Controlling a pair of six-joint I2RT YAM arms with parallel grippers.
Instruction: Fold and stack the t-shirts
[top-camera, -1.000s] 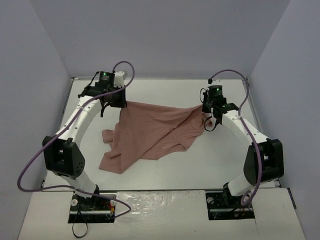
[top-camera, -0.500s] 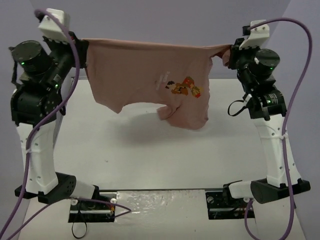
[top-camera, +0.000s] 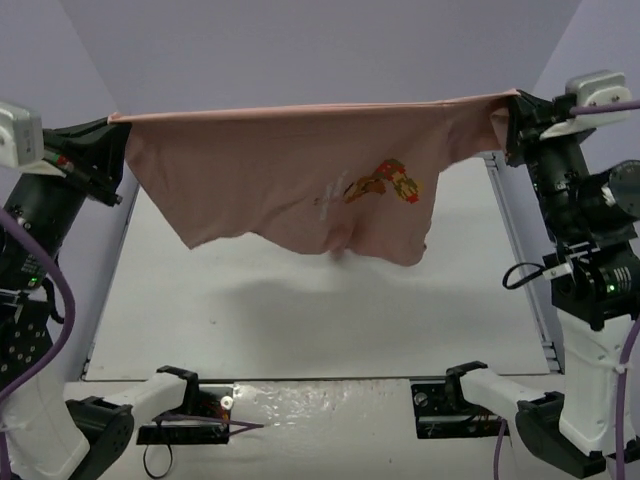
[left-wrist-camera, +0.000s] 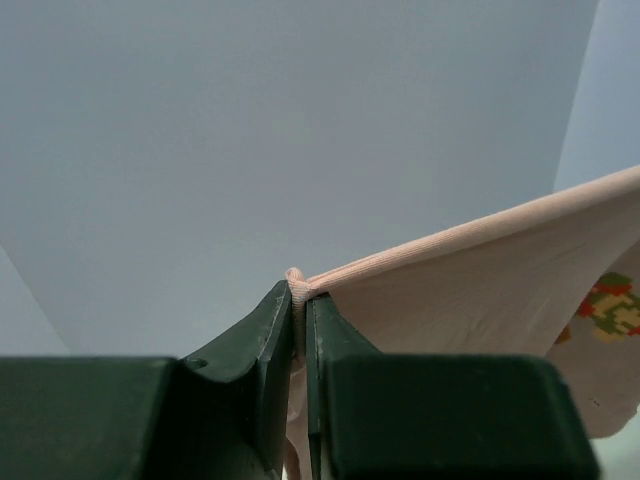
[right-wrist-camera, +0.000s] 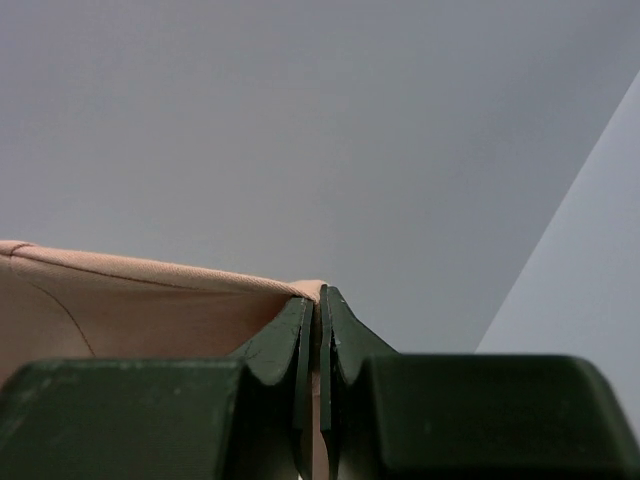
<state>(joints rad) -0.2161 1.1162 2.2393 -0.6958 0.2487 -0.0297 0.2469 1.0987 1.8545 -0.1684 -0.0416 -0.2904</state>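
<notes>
The dusty-pink t-shirt (top-camera: 280, 170) hangs stretched in the air between both grippers, high above the white table (top-camera: 300, 320). Its pixel-art print (top-camera: 385, 182) faces the top camera, right of centre. My left gripper (top-camera: 113, 122) is shut on the shirt's left top corner; the left wrist view shows the pinched hem (left-wrist-camera: 297, 290) between the fingers. My right gripper (top-camera: 512, 100) is shut on the right top corner, with fabric (right-wrist-camera: 150, 300) running off to the left in the right wrist view. The top edge is taut; the lower edge hangs loose and uneven.
Grey walls close in the table at the back and both sides. The two arm bases (top-camera: 180, 405) stand at the near edge. The raised arms stand at the far left and far right of the view.
Both arms lifted the shirt off the table, then spread wider apart and toward the camera. The shirt went from trailing across the table to a taut hanging sheet.
</notes>
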